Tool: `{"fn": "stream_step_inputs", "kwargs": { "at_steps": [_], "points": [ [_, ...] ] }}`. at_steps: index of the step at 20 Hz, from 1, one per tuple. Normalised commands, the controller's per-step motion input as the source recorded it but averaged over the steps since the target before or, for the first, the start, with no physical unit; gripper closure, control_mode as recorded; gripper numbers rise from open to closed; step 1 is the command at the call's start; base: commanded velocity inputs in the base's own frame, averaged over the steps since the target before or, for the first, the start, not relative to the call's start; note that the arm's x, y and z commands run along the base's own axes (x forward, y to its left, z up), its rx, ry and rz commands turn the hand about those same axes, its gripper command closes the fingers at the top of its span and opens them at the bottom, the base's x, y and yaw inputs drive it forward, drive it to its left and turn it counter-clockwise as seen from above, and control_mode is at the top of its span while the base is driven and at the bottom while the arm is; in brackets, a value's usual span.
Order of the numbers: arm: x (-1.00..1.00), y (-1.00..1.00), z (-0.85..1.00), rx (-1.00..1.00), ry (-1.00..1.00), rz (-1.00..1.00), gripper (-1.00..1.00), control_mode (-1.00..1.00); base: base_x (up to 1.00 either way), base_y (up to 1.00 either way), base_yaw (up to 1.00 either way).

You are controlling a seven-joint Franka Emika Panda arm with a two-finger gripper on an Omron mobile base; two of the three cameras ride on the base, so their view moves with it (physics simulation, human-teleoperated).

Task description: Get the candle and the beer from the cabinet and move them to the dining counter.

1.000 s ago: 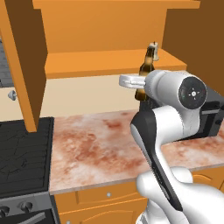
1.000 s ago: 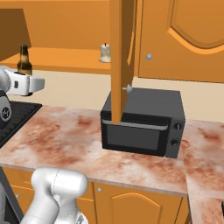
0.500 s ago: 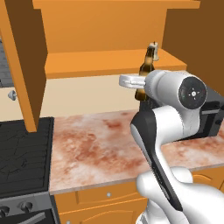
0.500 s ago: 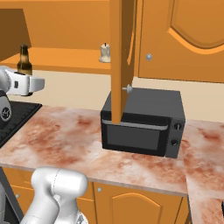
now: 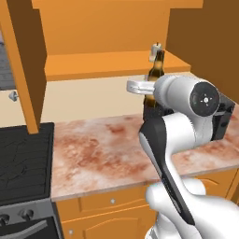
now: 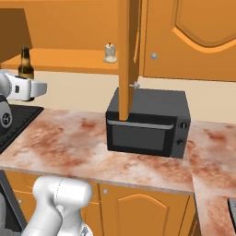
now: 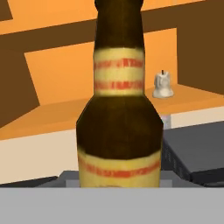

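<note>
The gripper is closed; the beer (image 7: 118, 113) is held in it, in front of the open cabinet's (image 5: 107, 65) shelf, while the candle (image 6: 109, 52) sits on that shelf above the microwave (image 6: 147, 122)

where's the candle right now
The candle stands on the open cabinet shelf in the right base view, above the microwave, right of the beer.
</note>
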Motion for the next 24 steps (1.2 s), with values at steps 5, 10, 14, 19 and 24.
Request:
{"fn": "stream_step_inputs", "kwargs": {
  "at_steps": [5, 10, 14, 19, 24],
  "points": [
    [0.0, 0.0, 0.0, 0.0, 0.0, 0.0, 1.0, 1.0, -0.71, 0.09, -0.12],
    [0.0, 0.0, 0.0, 0.0, 0.0, 0.0, 1.0, 1.0, -0.5, 0.08, 0.07],
    [0.0, 0.0, 0.0, 0.0, 0.0, 0.0, 1.0, 1.0, -0.5, 0.15, 0.43],
    [0.0, 0.0, 0.0, 0.0, 0.0, 0.0, 1.0, 1.0, -0.18, 0.03, 0.91],
    [0.0, 0.0, 0.0, 0.0, 0.0, 0.0, 1.0, 1.0, -0.01, 0.0, 1.0]
  ]
}}
